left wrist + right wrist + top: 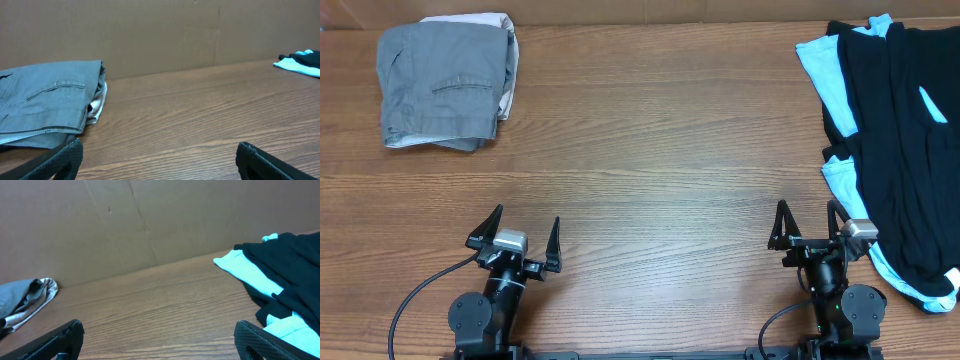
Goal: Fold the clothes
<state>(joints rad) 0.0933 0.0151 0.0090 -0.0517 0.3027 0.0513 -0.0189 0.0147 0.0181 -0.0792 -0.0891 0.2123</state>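
Note:
A folded pile of grey trousers (445,85) lies at the far left of the wooden table (650,130), with a white cloth (502,22) tucked under it. The pile also shows in the left wrist view (47,102) and at the left edge of the right wrist view (22,297). An unfolded heap of black clothes (905,140) and light blue clothes (820,62) lies along the right edge; it also shows in the right wrist view (285,270). My left gripper (516,232) is open and empty near the front edge. My right gripper (807,222) is open and empty, just left of the heap.
A brown cardboard wall (160,35) stands behind the table's far edge. Bare wood lies between the two clothing piles. A black cable (415,300) trails from the left gripper.

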